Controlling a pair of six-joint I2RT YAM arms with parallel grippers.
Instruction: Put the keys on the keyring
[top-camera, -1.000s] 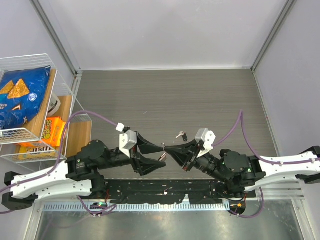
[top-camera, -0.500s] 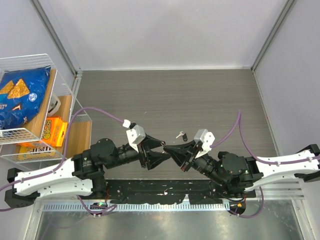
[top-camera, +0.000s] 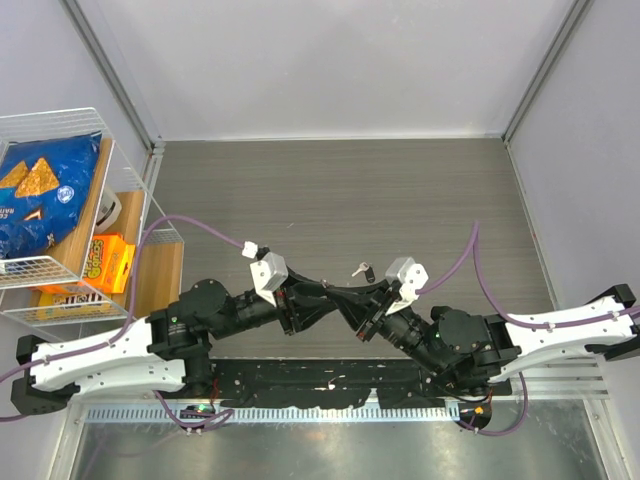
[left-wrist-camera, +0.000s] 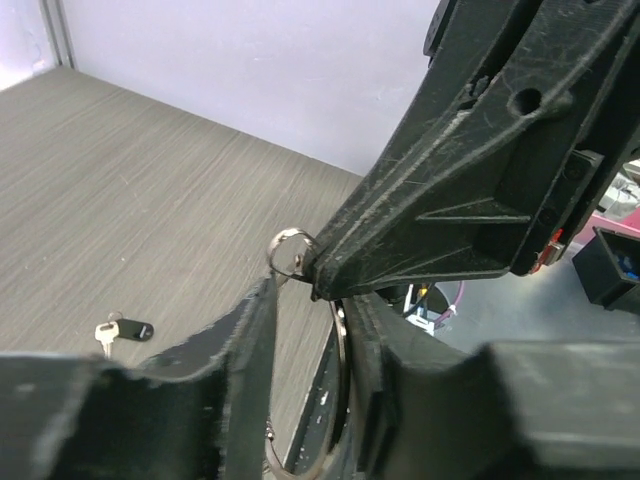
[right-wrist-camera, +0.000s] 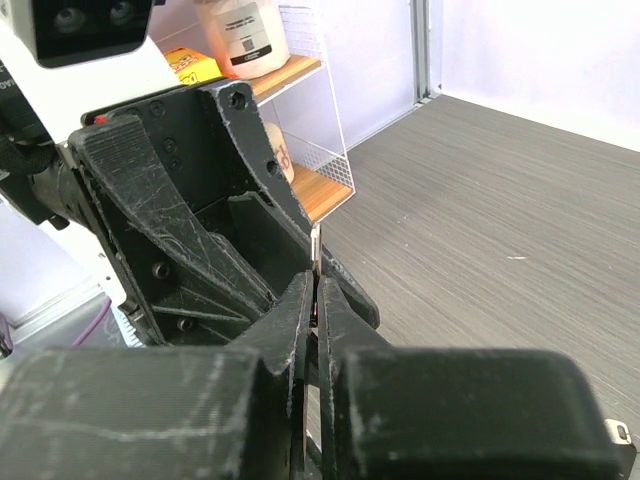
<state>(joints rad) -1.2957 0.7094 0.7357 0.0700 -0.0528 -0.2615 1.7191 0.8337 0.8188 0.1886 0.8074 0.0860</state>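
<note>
Silver keyring (left-wrist-camera: 289, 251) sits mid-frame, pinched at the tip of the clenched right gripper (right-wrist-camera: 314, 290). The left gripper (left-wrist-camera: 310, 312) has its fingers half apart just beneath; I cannot tell whether they grip anything. A skewed squeeze there could knock the keyring loose. A silver key (left-wrist-camera: 125, 330) with a black fob lies lower left on the table (left-wrist-camera: 150, 200).

Black-and-white arms (top-camera: 120, 350) (purple cables (top-camera: 190, 225))
</note>
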